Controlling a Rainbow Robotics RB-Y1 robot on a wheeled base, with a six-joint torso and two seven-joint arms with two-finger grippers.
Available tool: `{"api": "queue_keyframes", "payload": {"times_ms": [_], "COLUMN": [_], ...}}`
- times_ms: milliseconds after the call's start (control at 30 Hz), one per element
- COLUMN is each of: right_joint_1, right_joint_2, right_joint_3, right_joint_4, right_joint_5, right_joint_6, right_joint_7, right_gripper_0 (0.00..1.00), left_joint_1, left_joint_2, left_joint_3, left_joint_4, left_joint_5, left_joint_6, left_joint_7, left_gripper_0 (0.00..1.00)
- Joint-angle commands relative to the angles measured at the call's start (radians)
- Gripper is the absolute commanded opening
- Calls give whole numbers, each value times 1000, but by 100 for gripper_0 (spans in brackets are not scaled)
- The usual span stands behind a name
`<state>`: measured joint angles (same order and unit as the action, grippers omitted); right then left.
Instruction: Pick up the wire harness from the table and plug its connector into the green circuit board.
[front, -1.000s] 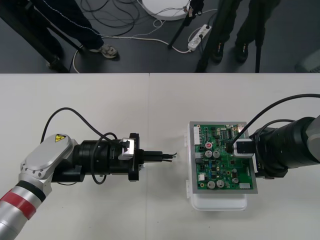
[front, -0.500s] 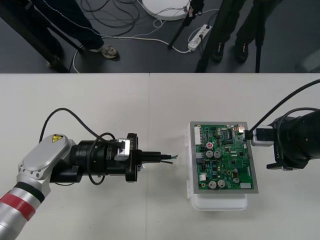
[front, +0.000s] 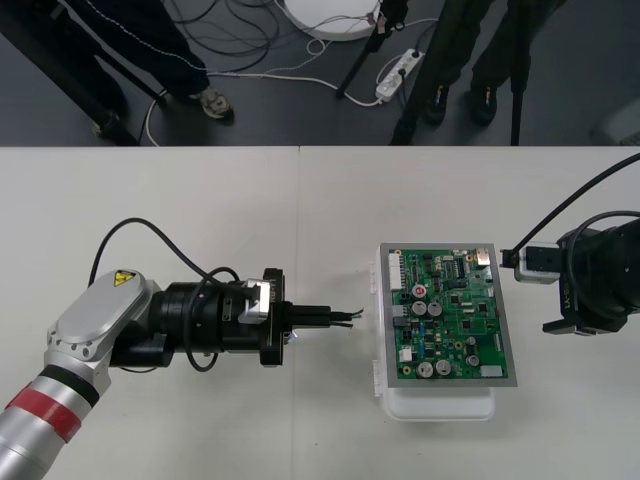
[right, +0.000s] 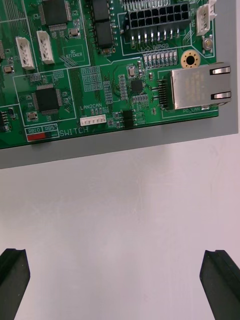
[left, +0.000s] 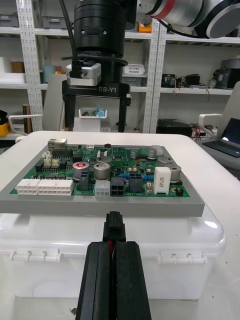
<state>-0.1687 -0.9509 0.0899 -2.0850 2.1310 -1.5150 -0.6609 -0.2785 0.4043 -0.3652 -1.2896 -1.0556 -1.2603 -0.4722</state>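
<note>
Left gripper (front: 338, 317) at board's 9 o'clock, flat black fingers (left: 97, 280) pinching boxy black harness plug (left: 114, 226), just short of the flat green board (front: 450, 315) on its glossy white base (front: 440, 405). Right gripper (left: 94, 124) at 3 o'clock, jaws spread.

The table (front: 200, 210) is plain and pale, with a thin seam (front: 299, 230) running from its far edge toward its near edge, about midway along. Beyond the far edge lies a strip of dark floor (front: 290, 115). On that floor, past the right half of the far edge, a white power strip (front: 399, 70) lies slanted, and a pale cable (front: 280, 73) trails from it toward the left. Dark cables (front: 250, 35) loop farther back, beside a round white disc (front: 330, 15). A black stand leg (front: 362, 62) slants just beside the power strip.
</note>
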Motion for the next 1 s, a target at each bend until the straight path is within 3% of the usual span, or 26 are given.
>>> {"api": "queue_keyframes", "payload": {"times_ms": [33,1000], "right_joint_1": [23,24], "right_joint_2": [-20,78], "right_joint_3": [-22,131], "right_joint_4": [-4,-58], "right_joint_5": [-8,142], "right_joint_6": [-4,10], "right_joint_7": [53,29], "right_gripper_0": [100,100], "left_joint_1": [-16,-37], "left_joint_2": [-44,-104], "left_joint_3": [-5,-90], "left_joint_4": [-36,-34], "left_joint_5": [-30,-40], "left_joint_6": [28,140], "left_joint_7": [73,126], "left_gripper_0": [0,0]}}
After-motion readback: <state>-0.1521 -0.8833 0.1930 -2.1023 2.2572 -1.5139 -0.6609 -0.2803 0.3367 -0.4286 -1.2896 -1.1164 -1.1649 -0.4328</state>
